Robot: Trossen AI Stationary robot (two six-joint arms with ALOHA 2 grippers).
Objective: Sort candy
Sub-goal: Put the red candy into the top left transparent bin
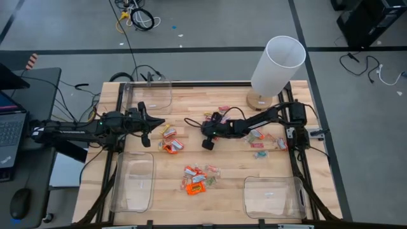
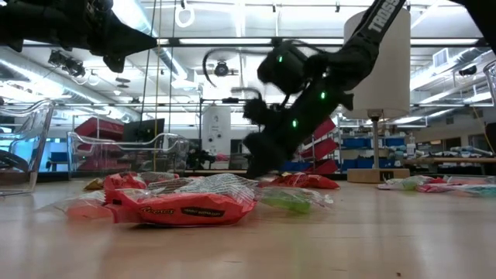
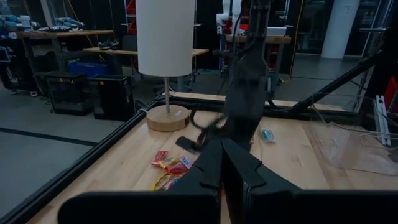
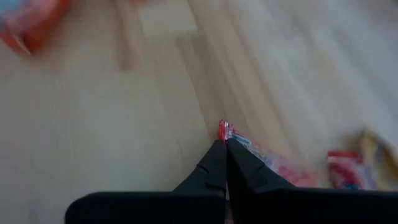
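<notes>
Candy lies in loose heaps on the wooden table (image 1: 229, 165): orange and pale pieces (image 1: 170, 141) left of centre, an orange heap (image 1: 197, 179) toward the near edge, pale and pink pieces (image 1: 259, 138) right of centre. My right gripper (image 1: 207, 141) reaches down to the table's middle and is shut on one pale, red-tipped candy (image 4: 273, 163). My left gripper (image 1: 158, 124) hangs level above the left side, shut (image 3: 225, 149) and with nothing in it. In the low view an orange candy (image 2: 182, 208) lies in front of my right gripper (image 2: 263, 164). My right gripper pinches the candy by its crimped red wrapper end (image 4: 225, 130), between the tips of its two fingers. The fingers slant down at it from the table's right side. The rest of the candy trails off to one side behind the fingers; whether it is clear of the table I cannot tell.
Clear plastic bins stand at the far left (image 1: 151, 98), near left (image 1: 133, 181) and near right (image 1: 273, 197). A white lamp (image 1: 276, 63) on a round wooden base stands at the far right. More candy (image 1: 219, 114) lies beyond the right gripper.
</notes>
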